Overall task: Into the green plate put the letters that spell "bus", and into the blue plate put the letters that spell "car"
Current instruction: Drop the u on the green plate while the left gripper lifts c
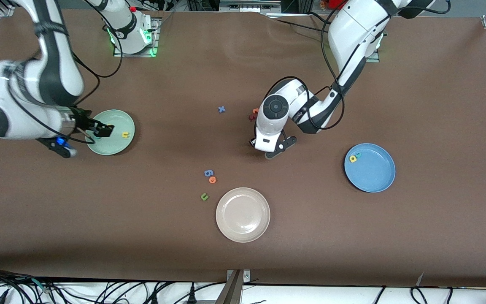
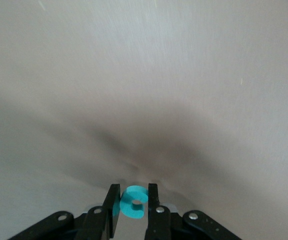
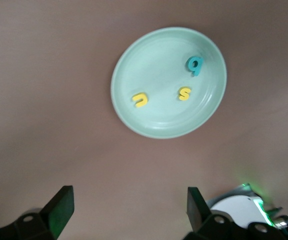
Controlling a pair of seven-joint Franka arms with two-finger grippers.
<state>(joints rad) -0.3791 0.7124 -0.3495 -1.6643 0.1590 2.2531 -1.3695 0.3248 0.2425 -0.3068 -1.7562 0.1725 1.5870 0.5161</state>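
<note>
Low over the bench's middle, my left hand pinches the teal c by its edges; it looks light, soft foam, so gentle pressure. My right hand hangs spread over the green plate, where b, u, s lie.

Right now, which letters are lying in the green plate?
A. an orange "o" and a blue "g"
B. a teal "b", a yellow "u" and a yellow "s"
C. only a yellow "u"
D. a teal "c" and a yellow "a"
B: the right wrist view shows the teal "b", the yellow "u" and the yellow "s" all lying inside the green plate.
</note>
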